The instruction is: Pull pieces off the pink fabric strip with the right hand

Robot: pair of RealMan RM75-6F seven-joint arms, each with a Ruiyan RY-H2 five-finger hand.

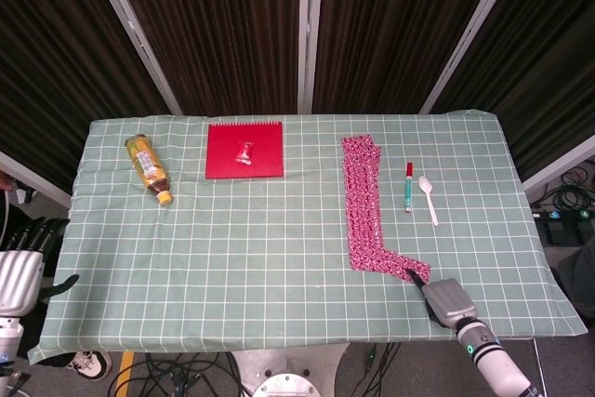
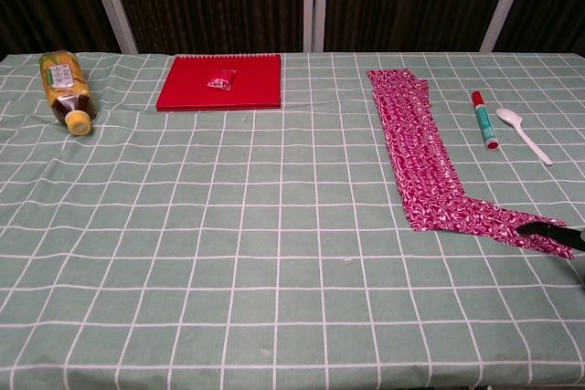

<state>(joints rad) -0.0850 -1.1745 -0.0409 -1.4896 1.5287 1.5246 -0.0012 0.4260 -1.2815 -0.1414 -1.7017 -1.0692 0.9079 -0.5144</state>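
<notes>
**Q:** Right hand (image 1: 449, 299), seen where?
**A:** Near the front right edge of the table (image 1: 279, 304) in the head view, a grey back with a dark fingertip (image 2: 547, 230) pinching the near end of the pink fabric strip (image 1: 364, 211). Only that fingertip visible in the chest view, at the right border.

**Q:** And the strip?
**A:** Lying flat on the green checked tablecloth (image 1: 232, 239), right of centre, running lengthwise from back to front. Near end bent sideways toward the right hand, making an L shape.

**Q:** Left hand?
**A:** Left hand (image 1: 20, 271) off the table's left front corner, above table height. Holding nothing, dark fingers apart and pointing toward the back. Seen in the head view only.

**Q:** Anything else on the table?
**A:** Red-capped green marker (image 1: 408, 186) just right of the strip, white plastic spoon (image 1: 428, 197) beside that. Red spiral notebook (image 1: 244, 150) at the back centre, small wrapped candy (image 1: 245, 152) resting on it. Bottle of tea (image 1: 148, 167) lying on its side at the back left, yellow cap toward the front.
</notes>
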